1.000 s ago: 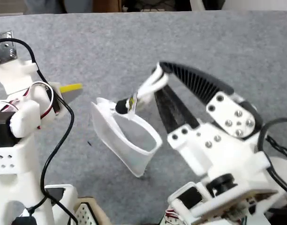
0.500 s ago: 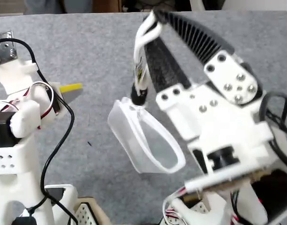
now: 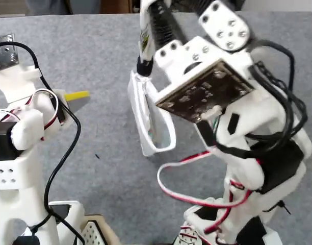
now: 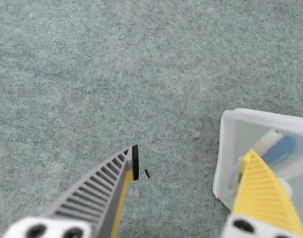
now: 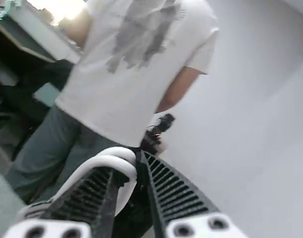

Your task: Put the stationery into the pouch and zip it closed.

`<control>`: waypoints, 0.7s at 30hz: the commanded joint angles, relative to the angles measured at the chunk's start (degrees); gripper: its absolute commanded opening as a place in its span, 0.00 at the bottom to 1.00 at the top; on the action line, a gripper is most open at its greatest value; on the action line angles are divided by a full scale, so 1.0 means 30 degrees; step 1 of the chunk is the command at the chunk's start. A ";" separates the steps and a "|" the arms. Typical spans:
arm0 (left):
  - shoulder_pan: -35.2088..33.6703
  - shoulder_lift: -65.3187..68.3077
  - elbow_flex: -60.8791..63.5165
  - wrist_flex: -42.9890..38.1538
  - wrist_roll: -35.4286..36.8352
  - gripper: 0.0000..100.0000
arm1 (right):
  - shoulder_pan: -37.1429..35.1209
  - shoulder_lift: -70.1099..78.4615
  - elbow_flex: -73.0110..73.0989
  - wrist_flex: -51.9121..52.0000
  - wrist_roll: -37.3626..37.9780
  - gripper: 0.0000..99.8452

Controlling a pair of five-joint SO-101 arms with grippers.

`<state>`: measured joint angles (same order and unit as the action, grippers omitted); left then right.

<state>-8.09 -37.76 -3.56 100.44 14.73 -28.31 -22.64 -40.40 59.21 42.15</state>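
The translucent white pouch [image 3: 152, 120] hangs tilted over the middle of the grey table, mouth side up. My right gripper [image 3: 146, 6] is raised high at the far edge, shut on the pouch's white strap [image 3: 144, 35], whose black end meets the pouch's top corner. That strap [image 5: 119, 166] curls between the black ribbed fingers of the right gripper [image 5: 139, 157]. My left gripper [image 4: 191, 158] stands open just left of the pouch [image 4: 263, 148], well above the table. A blue item [image 4: 280, 148] and a white item [image 4: 266, 141] lie inside. From above, the left gripper [image 3: 77, 98] shows its yellow tip.
The right arm's body, circuit board [image 3: 199, 89] and red and white cables [image 3: 197, 176] loom over the right half of the table. A small black speck [image 4: 147, 173] lies on the grey felt [image 3: 95, 46] near the left fingers. Open felt stretches to the far left.
The right arm has risen and swung toward the far edge, pulling the pouch up by its strap. The pouch was already hanging tilted and now hangs more upright. The left arm kept still.
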 commanded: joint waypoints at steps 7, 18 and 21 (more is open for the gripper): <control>-0.0132 -0.0088 -0.0542 0.0000 -0.1729 0.34 | -0.2696 -0.1158 -0.1011 0.4249 0.0029 0.01; -0.2711 -0.0059 -0.0337 -0.0059 -1.1634 0.34 | -0.2784 -0.2711 -0.0952 0.6418 0.0176 0.01; -0.3648 -0.0059 0.0103 -0.0059 -1.4300 0.34 | -0.2755 -0.2857 -0.0894 0.6447 0.0176 0.01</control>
<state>-16.35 -37.76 -3.56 100.44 -21.23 -36.31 -30.11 -41.45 78.37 42.15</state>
